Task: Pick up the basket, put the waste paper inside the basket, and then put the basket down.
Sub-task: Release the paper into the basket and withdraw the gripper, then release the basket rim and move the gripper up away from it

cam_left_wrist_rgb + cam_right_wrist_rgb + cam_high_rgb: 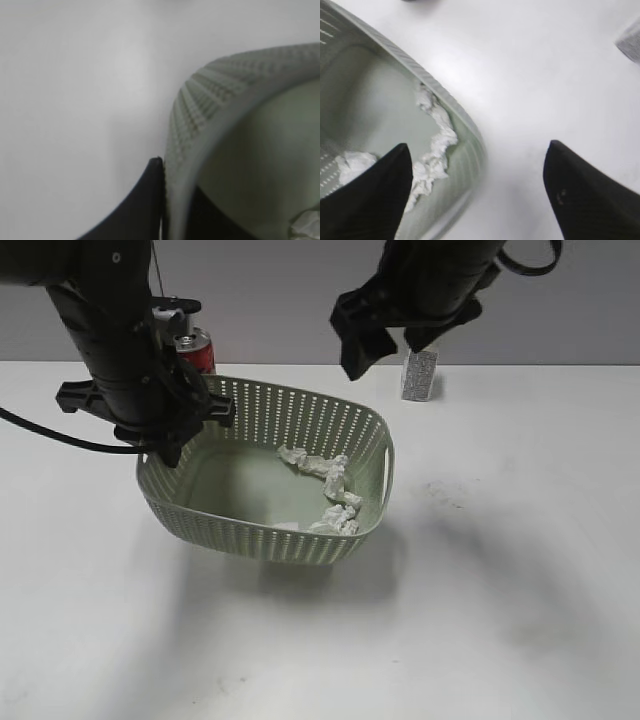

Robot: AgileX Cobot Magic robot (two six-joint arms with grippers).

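Note:
The pale sage-green basket [270,540] is tilted, its left side raised. My left gripper [172,445] is shut on the basket's left rim; in the left wrist view the rim [187,145] sits between the dark fingers [167,200]. Several wads of white waste paper [332,495] lie inside the basket along its right wall, and they show in the right wrist view [432,150]. My right gripper [385,345] hangs open and empty high above the basket's back right; its fingers [477,165] straddle the basket's right rim [470,145] from above.
A red can [195,348] stands behind the left arm. A small white carton [421,374] stands at the back right, partly behind the right gripper. The white table [500,590] spreads around the basket.

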